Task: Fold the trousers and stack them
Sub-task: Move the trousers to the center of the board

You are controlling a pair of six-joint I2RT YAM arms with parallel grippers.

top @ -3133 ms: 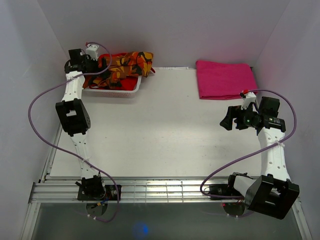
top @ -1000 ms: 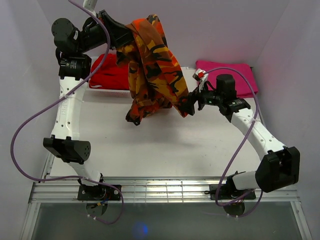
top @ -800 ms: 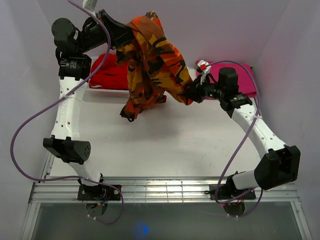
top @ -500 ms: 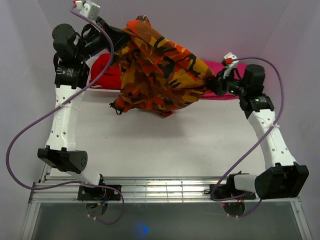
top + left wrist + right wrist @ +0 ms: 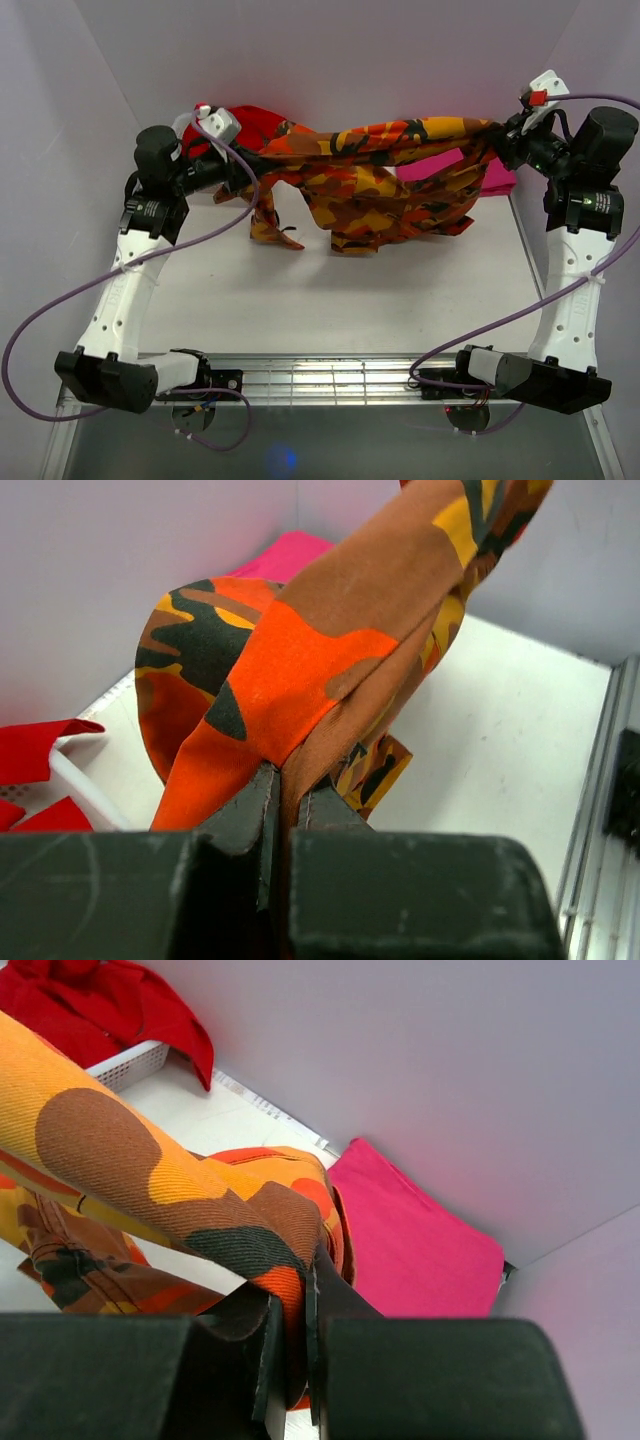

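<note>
White table (image 5: 330, 300): basket (image 5: 130, 1063) far left, pink cloth (image 5: 500, 176) far right, trousers (image 5: 380, 195) possibly touching.

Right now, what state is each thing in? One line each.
trousers: unfolded, strung between both jaws, middle sagging
left jaws: shut on trousers
right jaws: shut on trousers
red garment: crumpled in basket
basket: upright, holding red garment
pink cloth: folded, flat on table

Arms spread wide, left claw (image 5: 287, 783) and right claw (image 5: 292, 1295) both clamped tight.
</note>
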